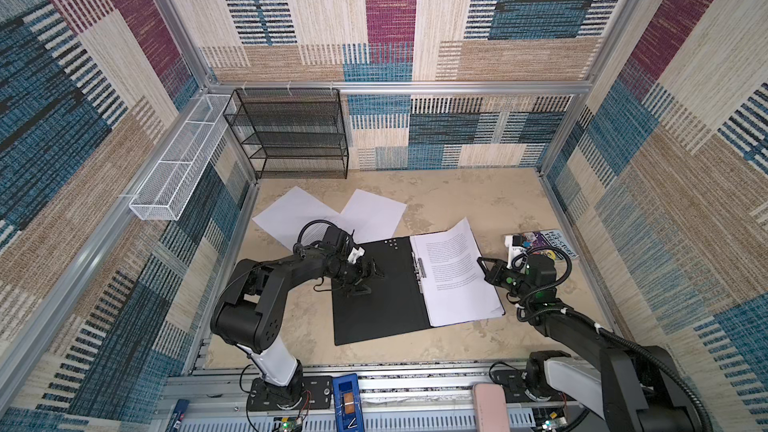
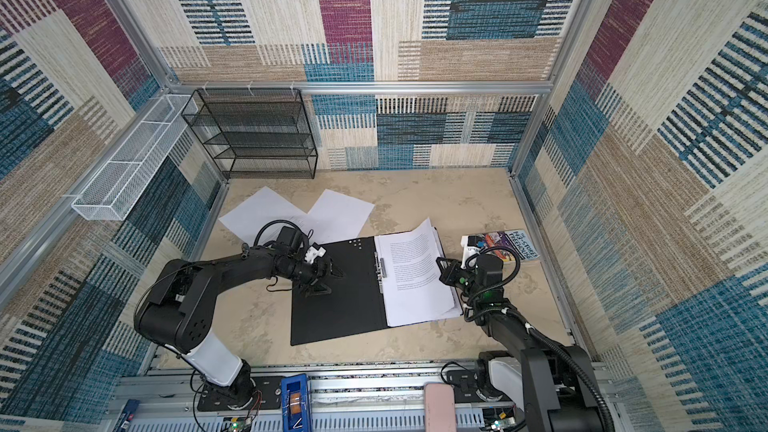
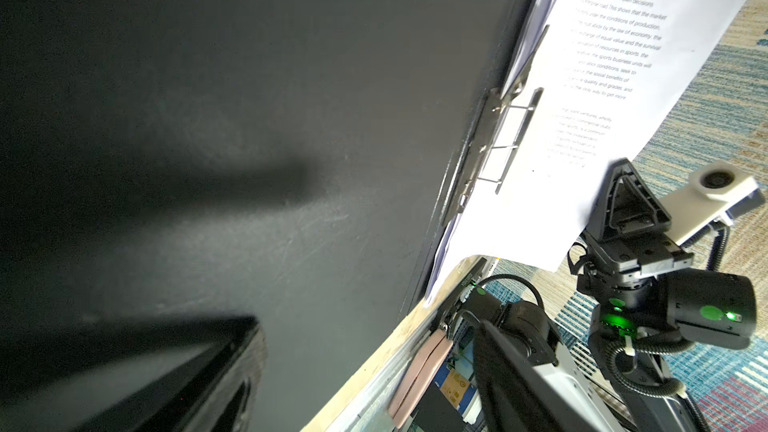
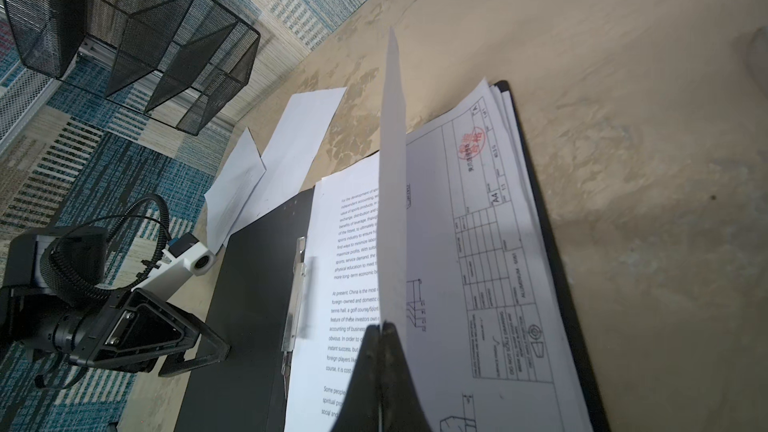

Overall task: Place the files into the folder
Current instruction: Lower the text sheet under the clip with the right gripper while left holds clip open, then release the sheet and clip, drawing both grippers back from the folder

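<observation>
The folder (image 1: 374, 305) is lying open and flat on the desk (image 1: 457, 197), black inside facing up, with its metal spine clip (image 1: 419, 268) running down the middle. A stack of files (image 1: 461, 305) is resting on the folder's right half, its edges fanning out a little past the cover.

The right pincer (image 1: 481, 261) is pinching the outer edge of the top printed sheet (image 1: 449, 259), its jaws pressed together on the paper. In the right wrist view the closed fingertips (image 4: 380, 328) are gripping that sheet so that it is rising edge-on from the stack, and a technical drawing sheet (image 4: 478, 243) is showing beneath it.

The left pincer (image 1: 368, 280) is hanging low over the folder's bare left flap with its jaws standing wide apart and nothing between them. Whether a finger is touching the flap cannot be told.

Two loose white sheets (image 1: 291, 214) (image 1: 374, 214) are lying on the desk beyond the folder, overlapping each other, the nearer corners reaching the folder's far edge behind the left arm.

A colourful paperback book (image 1: 544, 245) is lying on the desk just beyond the right arm's wrist, apart from the folder. A black mesh rack (image 1: 291, 135) is standing against the back wall, and a white mesh tray (image 1: 178, 164) is hanging on the left wall.
</observation>
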You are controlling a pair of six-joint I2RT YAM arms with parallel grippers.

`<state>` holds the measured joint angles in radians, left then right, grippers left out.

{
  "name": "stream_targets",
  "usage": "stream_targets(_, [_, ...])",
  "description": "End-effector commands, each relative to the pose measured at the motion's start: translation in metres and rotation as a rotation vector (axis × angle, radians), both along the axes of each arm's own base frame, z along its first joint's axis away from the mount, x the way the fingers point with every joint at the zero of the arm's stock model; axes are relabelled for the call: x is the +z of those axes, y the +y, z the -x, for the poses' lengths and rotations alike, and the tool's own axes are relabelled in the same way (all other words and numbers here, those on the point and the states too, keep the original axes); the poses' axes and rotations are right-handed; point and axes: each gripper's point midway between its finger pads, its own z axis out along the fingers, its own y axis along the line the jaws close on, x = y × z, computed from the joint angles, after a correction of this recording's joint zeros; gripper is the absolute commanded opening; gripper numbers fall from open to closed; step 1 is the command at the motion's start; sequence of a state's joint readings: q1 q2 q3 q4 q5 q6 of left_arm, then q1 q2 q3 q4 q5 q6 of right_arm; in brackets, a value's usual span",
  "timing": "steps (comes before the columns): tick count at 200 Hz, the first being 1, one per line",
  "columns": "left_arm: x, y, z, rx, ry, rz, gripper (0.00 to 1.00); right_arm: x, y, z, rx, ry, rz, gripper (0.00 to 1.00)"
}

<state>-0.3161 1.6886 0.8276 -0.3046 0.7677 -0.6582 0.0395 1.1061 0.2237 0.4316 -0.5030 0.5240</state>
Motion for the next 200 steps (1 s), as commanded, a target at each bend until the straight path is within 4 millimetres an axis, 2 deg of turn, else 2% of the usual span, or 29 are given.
stream_targets(1, [-0.030, 0.025, 0.015, 0.021, 0.064, -0.177, 0.81, 0.009, 0.004, -0.005, 0.030, -0.049, 0.008, 0.00])
stream_targets(102, [-0.028, 0.025, 0.013, 0.018, 0.063, -0.178, 0.81, 0.001, 0.007, -0.004, 0.042, -0.028, 0.001, 0.00])
stream_targets(135, [-0.028, 0.024, 0.012, 0.018, 0.062, -0.178, 0.81, 0.000, 0.007, -0.004, 0.040, -0.025, 0.000, 0.05])
stream_targets(143, [-0.028, 0.024, 0.012, 0.018, 0.063, -0.177, 0.81, -0.001, 0.007, -0.004, 0.036, -0.022, 0.001, 0.08])
stream_targets(170, [-0.026, 0.023, 0.011, 0.017, 0.062, -0.165, 0.81, -0.003, 0.003, -0.004, 0.007, -0.011, 0.006, 0.32])
stream_targets(200, [-0.024, 0.020, 0.011, 0.018, 0.065, -0.147, 0.81, -0.004, -0.006, -0.004, -0.053, 0.000, 0.017, 0.51])
